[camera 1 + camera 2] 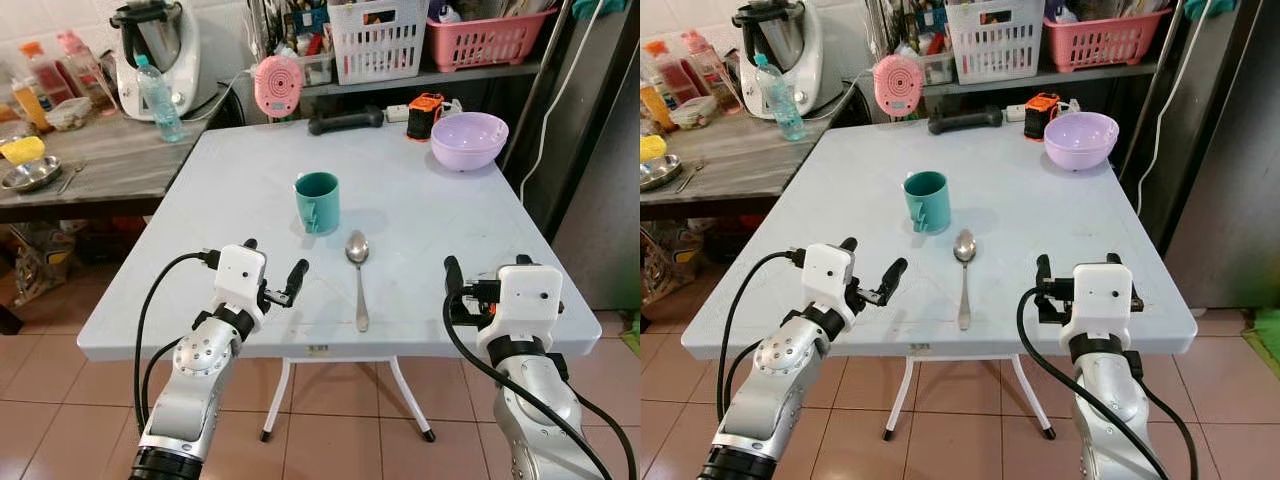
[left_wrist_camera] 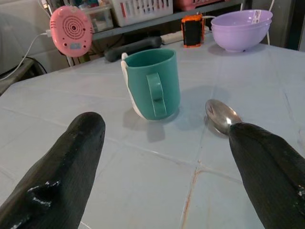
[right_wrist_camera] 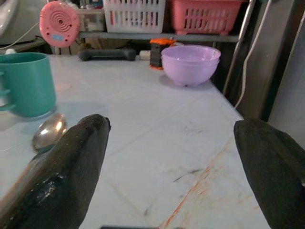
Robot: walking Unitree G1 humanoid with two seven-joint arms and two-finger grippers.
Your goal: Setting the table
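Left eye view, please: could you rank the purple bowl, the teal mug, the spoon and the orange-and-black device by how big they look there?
1. purple bowl, largest though far back.
2. teal mug.
3. spoon: longer than the mug but slim, so this order is unsure.
4. orange-and-black device, smallest.

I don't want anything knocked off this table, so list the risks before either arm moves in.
1. The spoon lies flat; the open left gripper reaching for it might push it toward the table edge.
2. The teal mug stands right beside the spoon's bowl, so a reach there could bump it.
3. The purple bowl sits near the far right edge; the right gripper could nudge it off.
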